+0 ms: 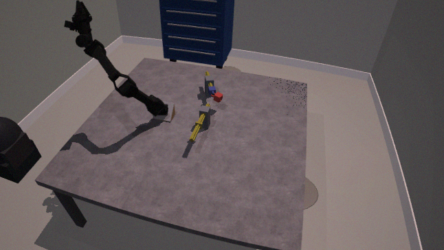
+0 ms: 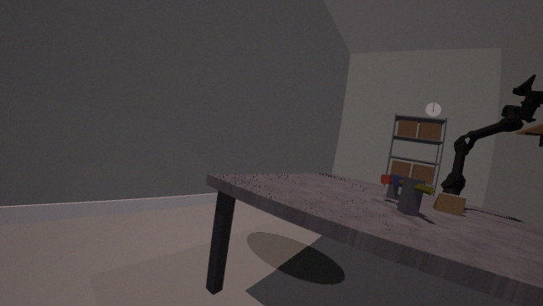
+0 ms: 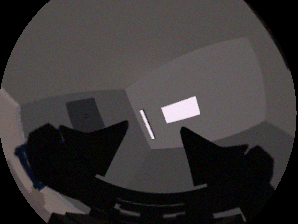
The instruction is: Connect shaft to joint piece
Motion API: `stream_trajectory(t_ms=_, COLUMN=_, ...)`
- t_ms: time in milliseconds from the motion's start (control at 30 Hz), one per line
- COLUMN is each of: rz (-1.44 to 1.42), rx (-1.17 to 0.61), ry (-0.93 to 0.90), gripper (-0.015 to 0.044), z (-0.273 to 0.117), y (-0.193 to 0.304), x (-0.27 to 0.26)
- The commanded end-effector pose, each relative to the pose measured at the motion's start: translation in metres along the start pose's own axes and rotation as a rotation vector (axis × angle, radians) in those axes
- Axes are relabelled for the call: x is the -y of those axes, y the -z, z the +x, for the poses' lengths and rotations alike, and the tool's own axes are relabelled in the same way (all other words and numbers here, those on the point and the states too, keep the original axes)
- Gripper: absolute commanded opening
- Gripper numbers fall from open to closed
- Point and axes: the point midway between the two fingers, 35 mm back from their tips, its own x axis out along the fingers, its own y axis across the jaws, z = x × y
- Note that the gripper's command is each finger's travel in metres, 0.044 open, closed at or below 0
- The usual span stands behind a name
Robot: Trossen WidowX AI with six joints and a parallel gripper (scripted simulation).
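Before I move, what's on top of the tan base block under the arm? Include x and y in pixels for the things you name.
The black arm's foot point(image 1: 159, 107) point(image 2: 453, 185) stands on the base block point(image 1: 173, 112) point(image 2: 450, 204). Whatever part of its top lies directly beneath that foot is covered and can't be seen.

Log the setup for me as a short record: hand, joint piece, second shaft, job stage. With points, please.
hand point(image 1: 82, 5) point(image 2: 525, 84) point(image 3: 154, 127): open, raised well away from the blocks
joint piece: red point(image 1: 218, 97) point(image 2: 386, 179), off to one side, not in line with the yellow shaft
yellow shaft point(image 1: 196, 132) point(image 2: 425, 188): in its grey block point(image 1: 205, 110) point(image 2: 410, 197), outside the joint piece
stage: joint piece still to be turned
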Motion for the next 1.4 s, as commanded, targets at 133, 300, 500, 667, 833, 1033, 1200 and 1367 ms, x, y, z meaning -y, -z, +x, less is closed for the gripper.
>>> stream_trajectory(t_ms=133, rz=-0.003, rx=-0.010, ry=-0.007, gripper=0.0440, z=0.003, y=0.005, x=-0.003)
stream_trajectory(t_ms=300, rz=-0.016, rx=-0.071, ry=-0.045, gripper=0.0440, z=0.017, y=0.035, x=-0.018)
stream_trajectory(t_ms=500, rz=-0.011, rx=-0.179, ry=-0.123, gripper=0.0440, z=0.032, y=0.084, x=-0.046)
stream_trajectory(t_ms=667, rz=0.009, rx=-0.278, ry=-0.177, gripper=0.0440, z=0.042, y=0.129, x=-0.066)
stream_trajectory(t_ms=833, rz=0.041, rx=-0.385, ry=-0.219, gripper=0.0440, z=0.048, y=0.177, x=-0.083)
stream_trajectory(t_ms=1033, rz=0.056, rx=-0.516, ry=-0.257, gripper=0.0440, z=0.049, y=0.235, x=-0.098)
stream_trajectory(t_ms=1200, rz=0.040, rx=-0.613, ry=-0.280, gripper=0.0440, z=0.044, y=0.283, x=-0.106)
stream_trajectory(t_ms=1367, rz=0.032, rx=-0.692, ry=-0.297, gripper=0.0440, z=0.037, y=0.321, x=-0.111)
